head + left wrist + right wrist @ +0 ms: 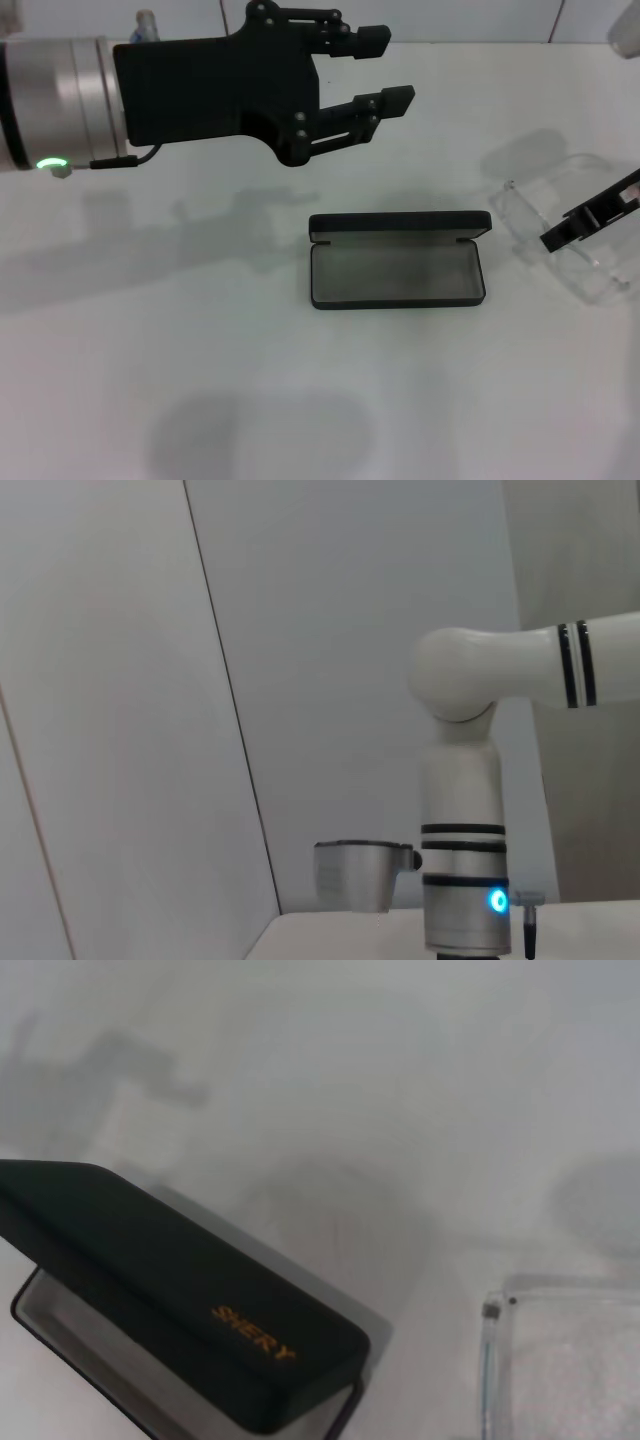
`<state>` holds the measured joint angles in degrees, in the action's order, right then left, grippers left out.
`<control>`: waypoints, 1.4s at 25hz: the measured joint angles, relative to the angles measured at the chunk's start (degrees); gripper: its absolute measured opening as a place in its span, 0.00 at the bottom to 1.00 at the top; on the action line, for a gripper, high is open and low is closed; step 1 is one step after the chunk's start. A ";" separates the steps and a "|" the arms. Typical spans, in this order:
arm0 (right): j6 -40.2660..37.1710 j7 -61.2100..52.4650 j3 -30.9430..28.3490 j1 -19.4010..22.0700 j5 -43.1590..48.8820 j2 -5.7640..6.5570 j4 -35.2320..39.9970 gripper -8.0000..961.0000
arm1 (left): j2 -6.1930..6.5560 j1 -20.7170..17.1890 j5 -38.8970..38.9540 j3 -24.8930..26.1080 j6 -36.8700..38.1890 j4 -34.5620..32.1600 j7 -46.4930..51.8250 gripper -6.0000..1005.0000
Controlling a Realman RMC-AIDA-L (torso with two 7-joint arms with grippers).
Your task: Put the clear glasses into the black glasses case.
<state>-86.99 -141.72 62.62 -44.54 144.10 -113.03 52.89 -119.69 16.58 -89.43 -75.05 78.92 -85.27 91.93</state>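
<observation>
The black glasses case (396, 262) lies open in the middle of the white table, grey lining up and lid raised at the back. In the right wrist view its lid (190, 1290) shows orange "SHERY" lettering. The clear glasses (560, 225) lie on the table right of the case, and a corner of them (560, 1360) shows in the right wrist view. My right gripper (592, 214) reaches in from the right edge over the glasses. Whether it touches them I cannot tell. My left gripper (390, 70) hangs open and holding nothing, above the table behind and left of the case.
A small bottle (146, 24) stands at the back left by the wall. A pale part of my right arm shows at the back right corner. The left wrist view shows wall panels and a white arm (462, 880) with a blue light.
</observation>
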 joint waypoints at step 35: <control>-36.01 48.62 -19.63 21.34 -55.23 -2.70 17.43 0.08 | -0.10 0.75 22.96 3.95 6.85 3.95 -2.93 0.40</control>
<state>-123.00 -93.10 42.99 -23.20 88.87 -115.72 70.32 -119.80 17.33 -66.47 -71.10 85.76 -81.32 89.00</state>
